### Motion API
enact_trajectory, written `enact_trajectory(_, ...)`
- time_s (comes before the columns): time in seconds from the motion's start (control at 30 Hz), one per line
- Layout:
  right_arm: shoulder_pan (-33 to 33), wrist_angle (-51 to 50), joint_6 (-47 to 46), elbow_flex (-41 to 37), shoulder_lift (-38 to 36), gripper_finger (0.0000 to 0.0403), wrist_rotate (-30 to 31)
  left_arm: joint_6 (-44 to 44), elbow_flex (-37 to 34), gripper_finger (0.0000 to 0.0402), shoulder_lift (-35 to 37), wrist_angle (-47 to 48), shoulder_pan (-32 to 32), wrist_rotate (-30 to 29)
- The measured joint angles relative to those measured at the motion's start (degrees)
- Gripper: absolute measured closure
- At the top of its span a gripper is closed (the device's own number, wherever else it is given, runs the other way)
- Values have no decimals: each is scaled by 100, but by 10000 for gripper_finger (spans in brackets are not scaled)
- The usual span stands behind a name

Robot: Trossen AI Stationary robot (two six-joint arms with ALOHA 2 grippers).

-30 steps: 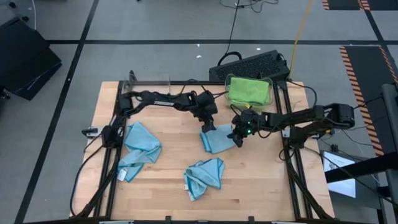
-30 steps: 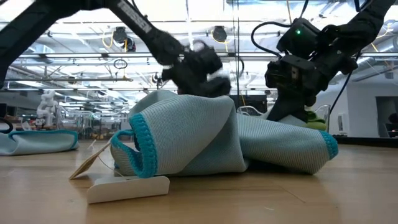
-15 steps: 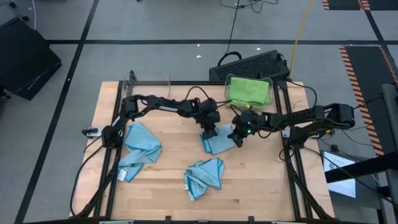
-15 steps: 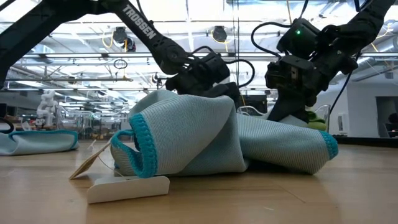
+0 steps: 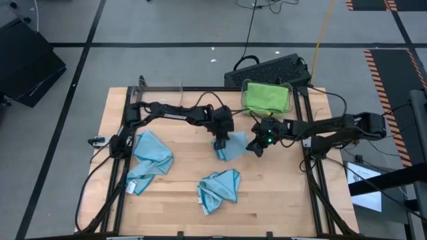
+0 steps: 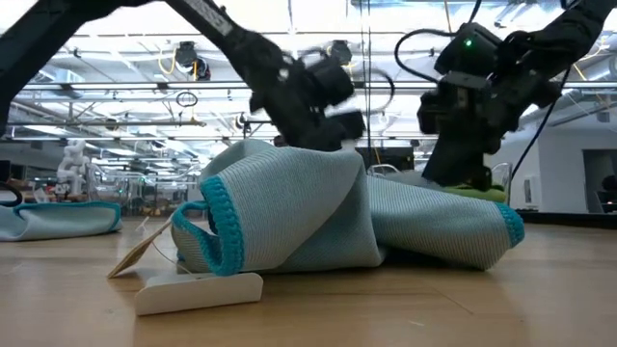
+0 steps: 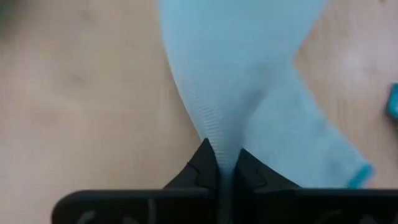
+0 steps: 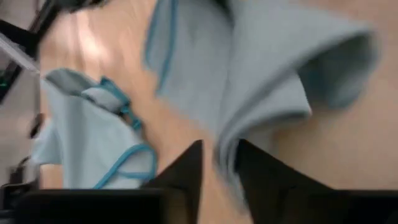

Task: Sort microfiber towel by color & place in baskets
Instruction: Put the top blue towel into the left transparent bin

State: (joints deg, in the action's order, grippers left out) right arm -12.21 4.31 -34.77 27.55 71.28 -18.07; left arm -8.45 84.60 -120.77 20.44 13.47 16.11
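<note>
At mid-tabletop [image 5: 180,167], the left pincer [image 5: 219,141] pinches the light blue towel [image 5: 230,147]; the right pincer [image 5: 255,148], slightly parted, partly hides its edge. The baskets are barely discernible at the tabletop's far edge.

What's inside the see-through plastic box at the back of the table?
A bright green microfiber towel lies flat inside the clear plastic bin, nearly filling it. Whether anything lies beneath the towel cannot be seen, because it covers the bottom.

left gripper [image 5: 221,142]: mid-desk, pointing down, fingers pinched together | right gripper [image 5: 254,147]: just beside it, fingers slightly parted
</note>
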Motion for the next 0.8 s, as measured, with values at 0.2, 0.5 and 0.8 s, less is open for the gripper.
enact_trajectory(0.2,-114,-486,-35,2,-995,154,95,-747,4,392,716,163,-89,-438)
enact_trajectory(0.5,-199,-412,97,1,-2321,10,1135,-295,7,391,1693,712,-202,-674)
enact_trajectory(0.8,-200,797,121,2,-2385,7,1207,860,13,392,2407,1938,120,-378)
